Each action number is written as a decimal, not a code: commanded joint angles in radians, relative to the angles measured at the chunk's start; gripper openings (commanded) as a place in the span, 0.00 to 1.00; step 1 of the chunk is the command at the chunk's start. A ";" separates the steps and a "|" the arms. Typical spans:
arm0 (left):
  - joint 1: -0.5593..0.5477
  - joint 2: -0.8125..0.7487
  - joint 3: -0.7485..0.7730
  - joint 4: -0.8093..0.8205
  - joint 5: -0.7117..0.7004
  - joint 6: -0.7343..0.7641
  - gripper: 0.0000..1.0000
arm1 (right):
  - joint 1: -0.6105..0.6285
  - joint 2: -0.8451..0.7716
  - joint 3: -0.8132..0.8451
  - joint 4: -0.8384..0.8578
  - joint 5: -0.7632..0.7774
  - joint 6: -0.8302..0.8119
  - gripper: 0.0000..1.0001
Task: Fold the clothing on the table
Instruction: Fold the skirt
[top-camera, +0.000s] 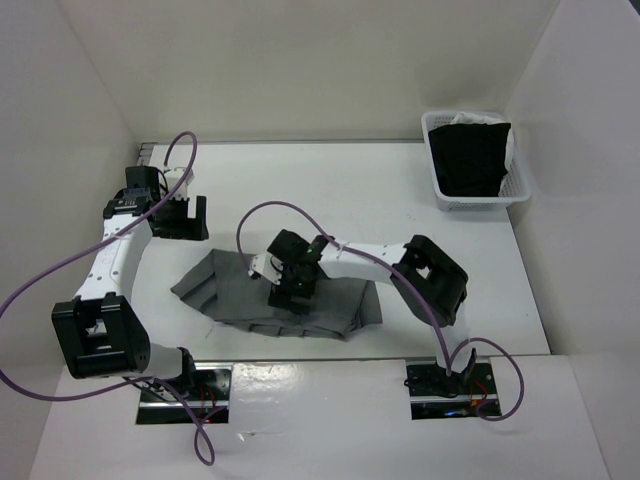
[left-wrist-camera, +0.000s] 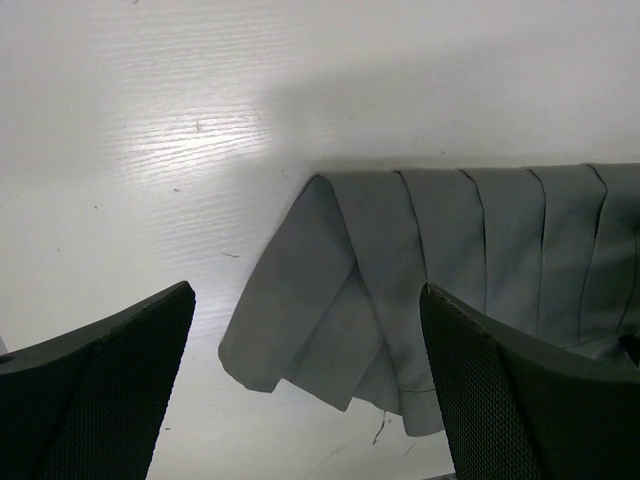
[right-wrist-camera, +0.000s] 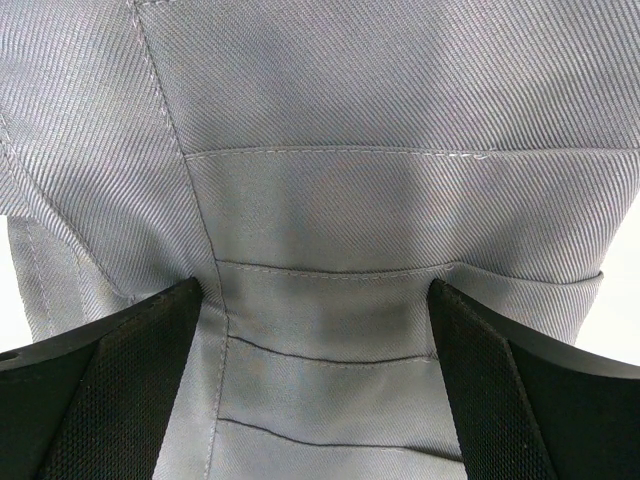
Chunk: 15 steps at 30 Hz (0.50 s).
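Skirt (top-camera: 230, 295) lay spread on the white table (top-camera: 330, 185), toward the near edge, with its left corner turned over on itself. At left, the left gripper (top-camera: 185, 228) stood above bare tabletop just beyond that corner, jaws fully spread, holding nothing. At centre, the right gripper (top-camera: 290, 290) pointed down over the skirt's middle, jaws fully spread astride the pleats, nothing clamped. At far right, a basket (top-camera: 520, 188) held a black garment (top-camera: 470, 160).
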 joint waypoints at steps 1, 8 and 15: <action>0.005 -0.026 -0.002 0.017 0.000 -0.014 0.99 | -0.019 0.067 -0.027 -0.028 0.054 -0.087 0.98; 0.005 -0.026 -0.002 0.017 0.000 -0.014 0.99 | -0.126 0.058 0.062 -0.088 0.044 -0.183 0.98; 0.005 -0.017 -0.002 0.017 0.000 -0.014 0.99 | -0.195 0.116 0.141 -0.100 0.054 -0.255 0.98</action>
